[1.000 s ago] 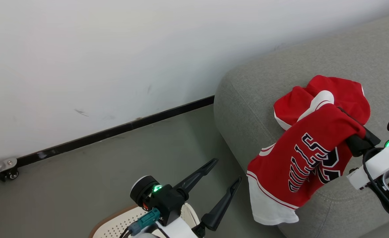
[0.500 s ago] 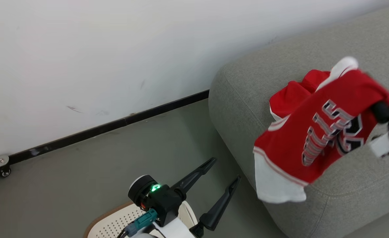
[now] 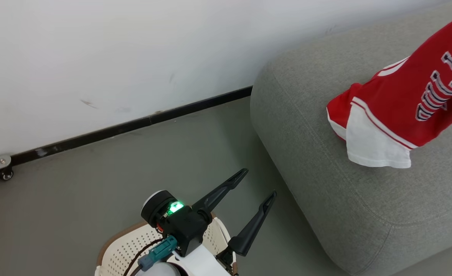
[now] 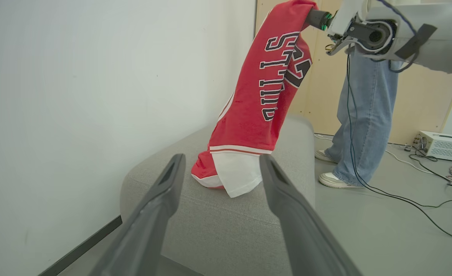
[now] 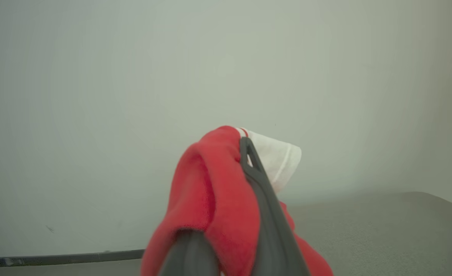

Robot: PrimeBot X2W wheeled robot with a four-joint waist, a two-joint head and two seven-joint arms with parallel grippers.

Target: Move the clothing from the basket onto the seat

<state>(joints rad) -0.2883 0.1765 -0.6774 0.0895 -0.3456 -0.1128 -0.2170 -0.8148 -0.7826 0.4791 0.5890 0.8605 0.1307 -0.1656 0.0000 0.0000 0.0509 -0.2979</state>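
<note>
The clothing (image 5: 210, 199) is being gripped by the right gripper (image 5: 230, 153), whose long fingers are pressing almost together on a bunch of red fabric with a white edge. Close to the robot's body, the basket (image 3: 122, 253) is standing on the grey floor (image 3: 76, 199). The left gripper (image 3: 259, 181) is hovering over it, its fingers spreading fully apart, holding nothing and pointing toward the seat (image 3: 325, 191). The seat is standing beside the white wall (image 3: 114, 57). The lettered jersey (image 4: 264, 88) is hanging from the right gripper high over the seat, and its white lower band is touching the cushion top near the rounded end. A red fold with white trim is lying on the cushion just beside that band; whether it is a separate garment cannot be told. Past the seat, a person (image 4: 360, 115) in blue jeans is standing on the floor, with cables (image 4: 402, 191) trailing nearby and a white box (image 4: 444, 143) sitting farther off.
</note>
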